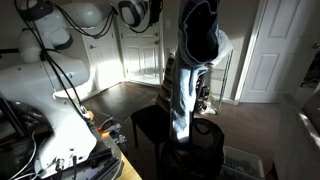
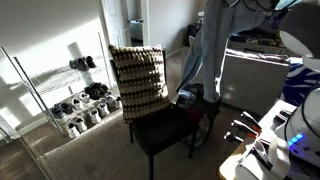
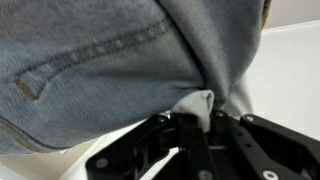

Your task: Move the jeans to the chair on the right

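The jeans (image 1: 193, 60) hang in a long dark blue drape with paler inner patches, held high in the air. In both exterior views they dangle above a black chair seat (image 2: 165, 130), with the lower end near the seat (image 1: 205, 140). They also show in an exterior view (image 2: 205, 60). In the wrist view the denim (image 3: 100, 60) fills the upper frame. My gripper (image 3: 200, 115) is shut on a pale fold of the jeans. The gripper itself is hidden at the top edge of both exterior views.
The chair has a patterned woven backrest (image 2: 135, 75). A second dark chair (image 1: 150, 125) stands beside it. A wire shoe rack (image 2: 80, 100) stands by the wall. A white chest (image 2: 255, 75) and white doors (image 1: 270, 50) are behind. The robot's base and cables (image 1: 70, 140) are close by.
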Robot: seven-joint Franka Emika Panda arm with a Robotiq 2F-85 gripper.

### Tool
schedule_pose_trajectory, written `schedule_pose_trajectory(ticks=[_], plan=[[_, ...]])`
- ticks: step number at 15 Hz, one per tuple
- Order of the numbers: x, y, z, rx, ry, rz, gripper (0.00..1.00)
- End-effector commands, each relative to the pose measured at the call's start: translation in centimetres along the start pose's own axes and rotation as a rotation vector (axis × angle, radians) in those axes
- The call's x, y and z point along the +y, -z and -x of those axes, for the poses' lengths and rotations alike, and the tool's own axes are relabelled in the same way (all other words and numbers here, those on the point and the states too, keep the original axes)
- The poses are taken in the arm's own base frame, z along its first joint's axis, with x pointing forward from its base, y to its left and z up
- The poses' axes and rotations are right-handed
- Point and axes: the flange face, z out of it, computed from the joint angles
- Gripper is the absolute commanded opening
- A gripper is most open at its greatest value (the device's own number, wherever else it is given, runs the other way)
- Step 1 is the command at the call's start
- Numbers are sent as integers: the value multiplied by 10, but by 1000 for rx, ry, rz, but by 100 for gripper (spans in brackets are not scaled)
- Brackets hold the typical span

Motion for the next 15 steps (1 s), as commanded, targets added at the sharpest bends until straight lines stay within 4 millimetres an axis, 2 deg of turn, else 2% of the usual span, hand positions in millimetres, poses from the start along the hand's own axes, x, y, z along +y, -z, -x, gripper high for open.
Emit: schedule_pose_trajectory(ticks=[1, 3, 5, 7, 11, 13, 15], plan=[[-43, -26, -14, 88, -23, -67, 3], [-52, -48, -14, 107, -32, -65, 3], [-52, -69, -11, 119, -28, -48, 3], [-39, -91, -3, 120, -12, -4, 3], [-1, -129, 8, 113, -2, 105, 3], [11, -140, 12, 96, -3, 147, 3], [11, -142, 14, 49, -4, 168, 3]])
